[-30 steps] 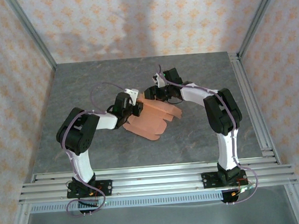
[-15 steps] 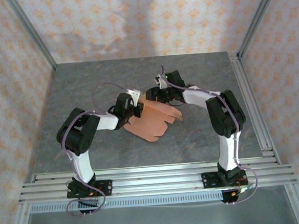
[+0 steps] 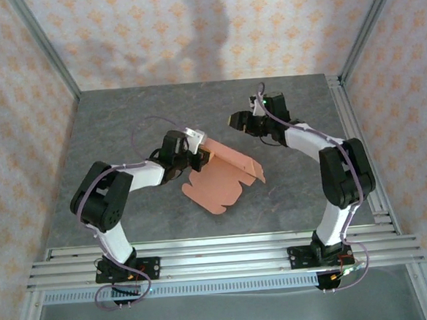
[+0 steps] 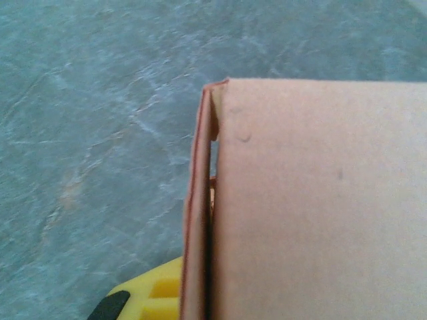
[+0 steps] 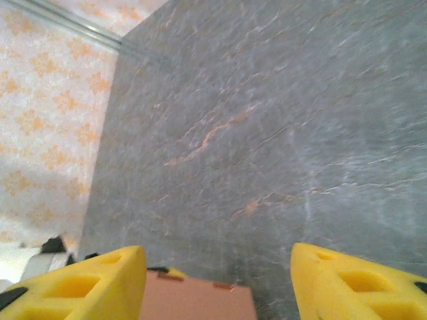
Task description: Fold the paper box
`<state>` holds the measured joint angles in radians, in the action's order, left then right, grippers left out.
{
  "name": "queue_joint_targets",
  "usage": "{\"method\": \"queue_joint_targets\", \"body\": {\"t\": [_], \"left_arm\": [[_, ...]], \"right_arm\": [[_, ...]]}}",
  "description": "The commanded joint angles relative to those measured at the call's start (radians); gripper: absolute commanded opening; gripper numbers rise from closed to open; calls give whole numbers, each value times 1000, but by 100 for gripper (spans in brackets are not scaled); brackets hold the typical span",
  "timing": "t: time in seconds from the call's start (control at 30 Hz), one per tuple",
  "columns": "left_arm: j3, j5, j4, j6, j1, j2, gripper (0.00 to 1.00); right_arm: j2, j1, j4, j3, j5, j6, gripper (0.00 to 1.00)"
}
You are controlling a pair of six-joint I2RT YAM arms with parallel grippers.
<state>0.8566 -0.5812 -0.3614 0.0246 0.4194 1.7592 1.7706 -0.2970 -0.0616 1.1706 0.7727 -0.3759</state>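
From above, the salmon-orange die-cut card paper box [image 3: 219, 185] lies on the grey marbled bench [image 3: 123, 122], its far flap lifted. At the left wrist, the left jaws pinch its edge tight. At the right wrist, the right jaws stand apart, empty.

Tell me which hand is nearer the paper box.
Left. The left hand is shut on the paper box at its far-left edge; the right hand is open, apart from it, beyond its far side.

The grey marbled table [image 3: 123, 122] bears the salmon paper box [image 3: 215, 189], its near flaps lying flat
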Motion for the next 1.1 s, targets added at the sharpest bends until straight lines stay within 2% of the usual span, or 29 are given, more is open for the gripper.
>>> {"method": "queue_joint_targets", "body": {"t": [0.0,0.1,0.43,0.5,0.8,0.93,1.07], "left_arm": [[43,-104,41,-15,1,-44,0],[54,-114,4,36,1,-49,0],[77,-14,-172,196,3,-23,0],[95,20,-166,221,2,-18,0],[89,41,-190,248,2,-25,0],[80,39,-191,255,2,-37,0],[76,21,-214,285,0,-40,0]], "right_arm": [[-38,-9,90,-17,23,101,49],[-58,-19,71,-42,79,107,42],[-84,-99,-110,-127,150,5,41],[-78,-114,-121,-129,163,2,40],[-83,-103,-132,-115,172,-3,40],[-110,-72,-159,-122,130,-33,47],[-177,0,-259,-178,54,-127,55]]}}
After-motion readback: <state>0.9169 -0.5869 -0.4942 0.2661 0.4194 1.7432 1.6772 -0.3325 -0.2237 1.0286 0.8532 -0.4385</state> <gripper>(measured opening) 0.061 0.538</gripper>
